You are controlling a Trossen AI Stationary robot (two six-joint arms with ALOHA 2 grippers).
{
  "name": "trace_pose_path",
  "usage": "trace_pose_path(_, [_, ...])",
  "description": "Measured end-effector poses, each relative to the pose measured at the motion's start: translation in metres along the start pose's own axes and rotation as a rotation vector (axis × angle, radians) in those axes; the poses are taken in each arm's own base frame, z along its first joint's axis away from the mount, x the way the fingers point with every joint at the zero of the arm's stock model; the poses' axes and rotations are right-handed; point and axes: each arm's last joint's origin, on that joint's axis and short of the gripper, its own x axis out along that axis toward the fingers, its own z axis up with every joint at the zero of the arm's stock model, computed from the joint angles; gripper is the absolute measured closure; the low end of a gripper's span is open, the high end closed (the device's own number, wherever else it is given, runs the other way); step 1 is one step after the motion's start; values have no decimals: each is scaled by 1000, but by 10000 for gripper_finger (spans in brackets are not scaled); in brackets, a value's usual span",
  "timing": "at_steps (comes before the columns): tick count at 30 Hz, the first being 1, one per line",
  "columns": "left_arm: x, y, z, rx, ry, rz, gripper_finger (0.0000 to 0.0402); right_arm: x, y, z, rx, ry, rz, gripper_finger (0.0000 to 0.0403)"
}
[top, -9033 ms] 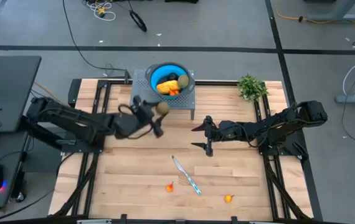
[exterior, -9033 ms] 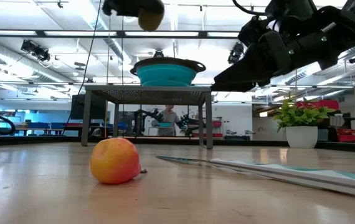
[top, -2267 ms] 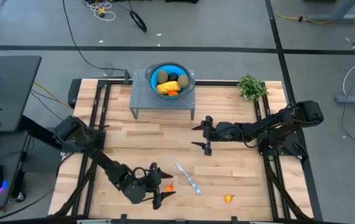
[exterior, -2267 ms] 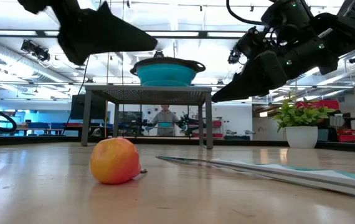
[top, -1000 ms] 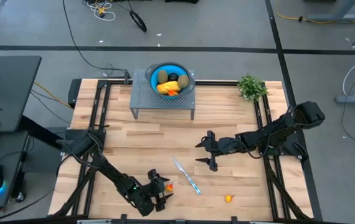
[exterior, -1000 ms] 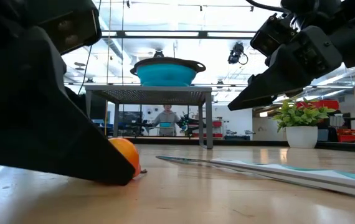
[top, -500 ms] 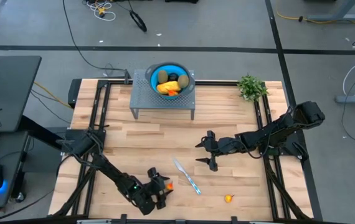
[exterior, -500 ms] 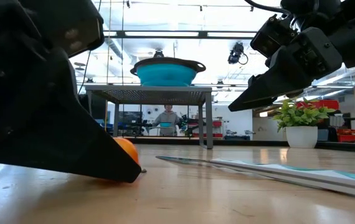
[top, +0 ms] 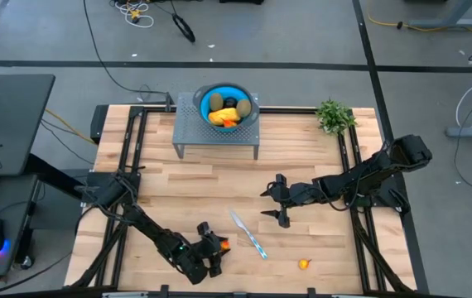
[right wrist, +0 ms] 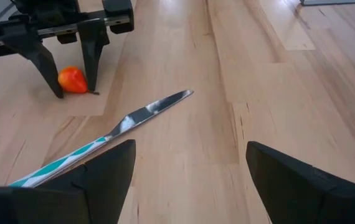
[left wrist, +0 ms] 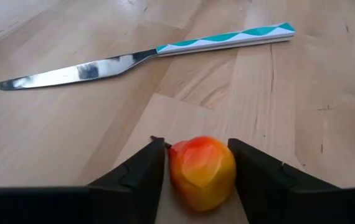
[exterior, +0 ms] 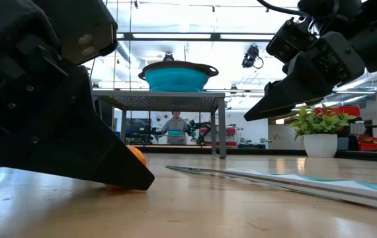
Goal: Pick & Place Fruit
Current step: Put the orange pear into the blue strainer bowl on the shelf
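A small orange-red toy fruit (left wrist: pixel 201 171) sits on the table near its near edge. My left gripper (top: pixel 222 246) is down at the table, open, one finger on each side of this fruit; the right wrist view shows the fruit (right wrist: pixel 73 79) between the fingers too. In the low view a dark finger hides most of the fruit (exterior: pixel 135 157). My right gripper (top: pixel 272 207) hovers open above the table's middle right. A second tiny orange piece (top: pixel 304 265) lies near the near edge. The blue bowl (top: pixel 244 98) holds the yellow-orange piece, brownish-green ovals and a dark ball. My left gripper comes in low, slanting down, with its fingers (left wrist: pixel 146 171) close on either side of the orange-red fruit's middle (left wrist: pixel 180 168). I cannot tell whether they touch it. The fruit rests on the table.
A silver knife with a teal handle (top: pixel 247 233) lies just right of the fruit. The bowl sits on a metal mesh stand (top: pixel 188 131) at the far edge. A green plant (top: pixel 334 116) stands at the far right corner. Bare wood lies between stand and knife.
My left gripper has come down from up by the bowl toward the table's near edge, bringing its fingers around the orange-red fruit; in the low view the finger now covers most of it. The fruit has stayed in place.
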Motion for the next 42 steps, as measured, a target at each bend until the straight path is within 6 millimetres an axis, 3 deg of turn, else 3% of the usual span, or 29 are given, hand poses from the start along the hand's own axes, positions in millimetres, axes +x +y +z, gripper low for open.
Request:
trace_pose_path(13, [-2,-1,2,5,11,-22,247,0,0,0,2,0,0,87])
trace_pose_path(23, [-12,0,33,65,-45,-42,251,0,0,0,9,0,1,87])
trace_pose_path(27, [-19,5,59,117,-107,-18,248,0,0,0,9,0,2,87])
trace_pose_path(33, [-37,26,121,209,-255,87,256,0,0,0,9,0,2,87])
trace_pose_path(38, [-51,52,176,282,-383,184,255,0,0,0,9,0,2,87])
trace_pose_path(42, [-53,86,213,334,-435,332,248,0,0,0,15,0,3,87])
